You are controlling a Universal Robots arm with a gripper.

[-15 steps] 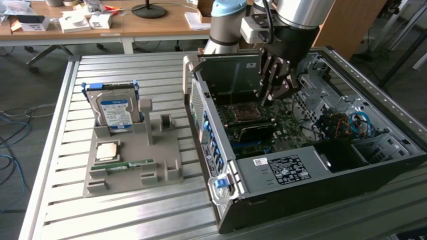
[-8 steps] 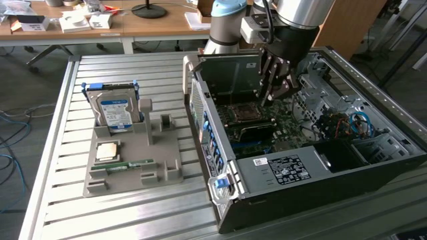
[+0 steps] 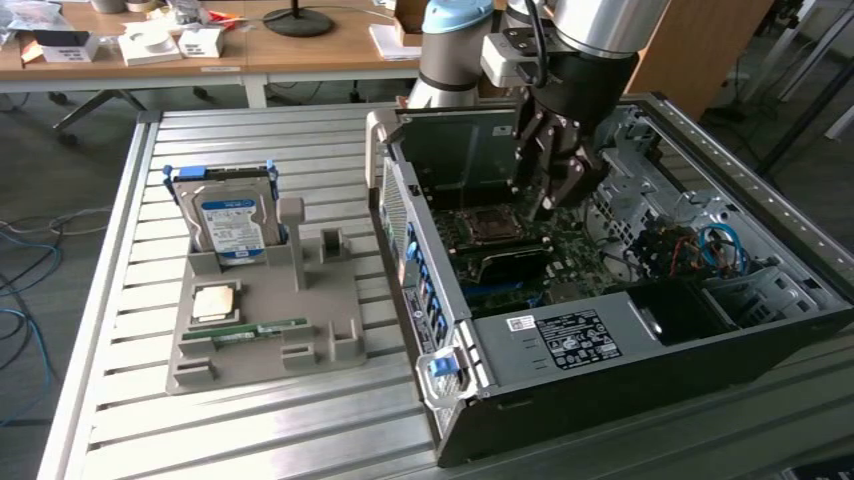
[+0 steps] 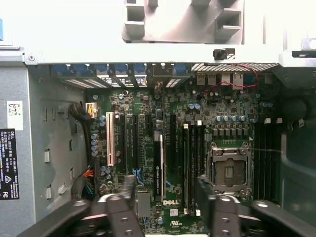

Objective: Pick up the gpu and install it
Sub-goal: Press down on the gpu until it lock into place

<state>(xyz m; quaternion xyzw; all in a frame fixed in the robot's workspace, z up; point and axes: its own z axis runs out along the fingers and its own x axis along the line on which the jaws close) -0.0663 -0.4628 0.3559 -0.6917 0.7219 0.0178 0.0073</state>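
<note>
The gpu (image 4: 158, 163) stands edge-on in a motherboard slot inside the open computer case (image 3: 561, 340); in the exterior view it shows as a dark card (image 3: 511, 262) just below the CPU socket (image 3: 487, 225). My gripper (image 3: 547, 195) hangs inside the case directly above the card. Its fingers (image 4: 129, 185) stand apart on either side of the card's line, open and clear of it, with nothing held between them (image 4: 166, 185).
On the exterior view's left a grey holder (image 3: 267, 320) carries a silver hard drive with a blue label (image 3: 230, 222), a CPU chip (image 3: 214, 300) and a green memory stick (image 3: 254, 330). Case walls, drive cages and cables (image 3: 701, 250) surround the motherboard. Desks stand behind.
</note>
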